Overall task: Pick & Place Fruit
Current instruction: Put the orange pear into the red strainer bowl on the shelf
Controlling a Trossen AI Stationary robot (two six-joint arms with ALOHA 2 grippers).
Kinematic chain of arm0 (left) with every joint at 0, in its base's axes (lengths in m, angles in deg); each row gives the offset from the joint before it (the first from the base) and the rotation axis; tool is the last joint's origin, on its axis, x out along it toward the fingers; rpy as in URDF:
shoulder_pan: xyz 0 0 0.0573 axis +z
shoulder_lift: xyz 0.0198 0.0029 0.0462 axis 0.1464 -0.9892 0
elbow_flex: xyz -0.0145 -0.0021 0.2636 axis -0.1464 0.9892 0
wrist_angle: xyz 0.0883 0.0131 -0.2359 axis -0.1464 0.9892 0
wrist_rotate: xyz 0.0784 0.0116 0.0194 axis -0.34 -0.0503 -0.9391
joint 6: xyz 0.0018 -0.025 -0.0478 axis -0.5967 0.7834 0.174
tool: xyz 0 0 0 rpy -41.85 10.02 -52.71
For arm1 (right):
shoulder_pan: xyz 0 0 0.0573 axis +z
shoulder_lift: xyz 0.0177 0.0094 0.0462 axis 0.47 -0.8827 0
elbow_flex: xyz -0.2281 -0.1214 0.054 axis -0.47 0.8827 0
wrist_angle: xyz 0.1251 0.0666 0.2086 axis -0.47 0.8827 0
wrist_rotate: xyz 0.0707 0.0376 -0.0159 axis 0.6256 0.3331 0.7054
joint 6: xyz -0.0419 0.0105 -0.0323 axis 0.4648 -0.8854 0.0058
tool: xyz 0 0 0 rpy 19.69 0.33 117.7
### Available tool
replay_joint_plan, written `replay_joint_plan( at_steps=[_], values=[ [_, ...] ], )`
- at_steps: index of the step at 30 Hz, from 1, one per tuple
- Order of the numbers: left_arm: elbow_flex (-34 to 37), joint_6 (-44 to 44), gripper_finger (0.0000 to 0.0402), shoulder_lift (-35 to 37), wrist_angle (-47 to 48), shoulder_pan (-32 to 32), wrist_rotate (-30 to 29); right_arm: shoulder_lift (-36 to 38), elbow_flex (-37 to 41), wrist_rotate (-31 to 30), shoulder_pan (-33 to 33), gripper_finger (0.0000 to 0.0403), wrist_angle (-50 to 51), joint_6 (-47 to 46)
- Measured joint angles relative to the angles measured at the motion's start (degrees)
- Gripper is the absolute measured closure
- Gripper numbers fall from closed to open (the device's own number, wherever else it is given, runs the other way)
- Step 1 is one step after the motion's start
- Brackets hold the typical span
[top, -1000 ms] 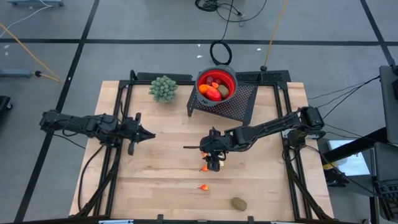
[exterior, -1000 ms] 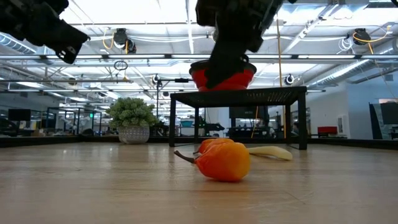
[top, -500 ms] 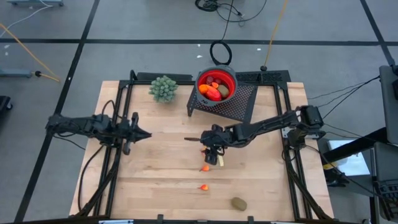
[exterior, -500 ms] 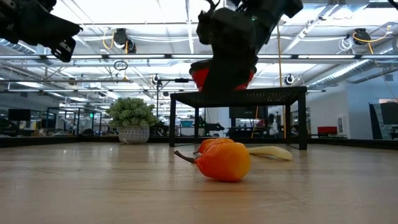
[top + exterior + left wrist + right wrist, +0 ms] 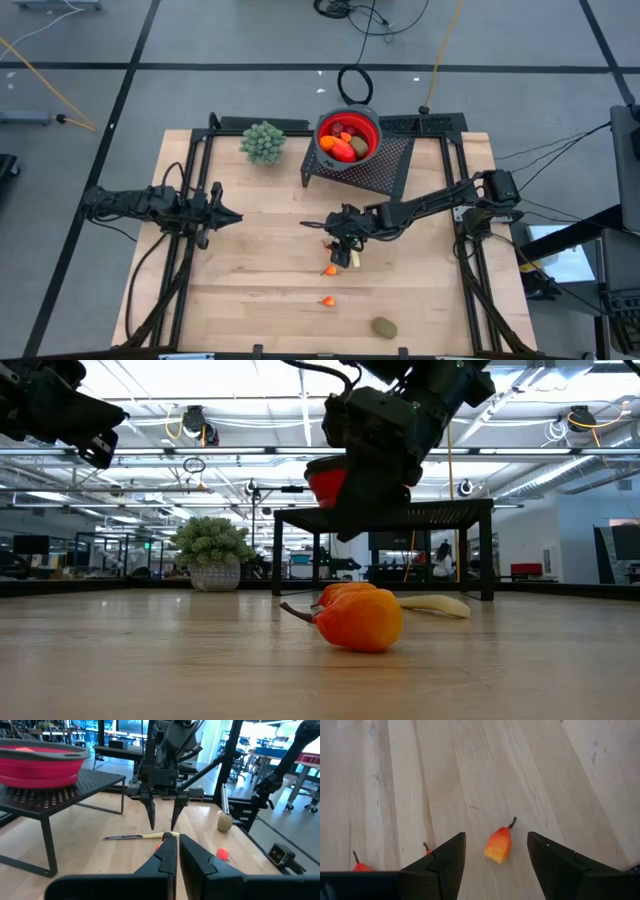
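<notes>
A small orange-red fruit (image 5: 498, 846) with a dark stem lies on the wooden table. My right gripper (image 5: 496, 836) hangs open above it, slanting down, one finger on either side and clear of it; it also shows mid-table (image 5: 330, 240). Two more small orange fruits (image 5: 330, 269) (image 5: 327, 300) lie nearer the front edge. A brownish-green oval fruit (image 5: 383, 327) rests near the front edge. The red bowl (image 5: 372, 122) on a black mesh stand (image 5: 390, 165) holds several fruits. My left gripper (image 5: 236, 215) waits shut, level, over the table's left part.
A slim yellow-handled knife (image 5: 353, 258) lies beside the right gripper, its handle toward the front edge. A pale green knobbly bunch (image 5: 263, 142) stands at the back left of the table. Bare wood stretches between the two grippers and along the front left.
My right gripper has come down toward the table, shifted a little toward the far edge and rolled slightly; its fingers stay equally wide apart. My left gripper has drawn back a little toward the table's left edge. The fruits and the knife have not moved.
</notes>
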Motion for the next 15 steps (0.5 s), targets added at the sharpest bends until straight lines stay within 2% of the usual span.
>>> replay_joint_plan(
  at_steps=[5,15],
  values=[
    [0.00,-1.43,0.0399,0.00,0.03,0.00,-1.08,0.00,1.89,0.07,0.34,0.0195,-3.05,-1.46],
    [0.00,-2.94,0.0377,-0.02,1.04,0.00,-3.09,0.00,3.70,-0.04,1.32,0.0195,-4.31,-1.68]
  ],
)
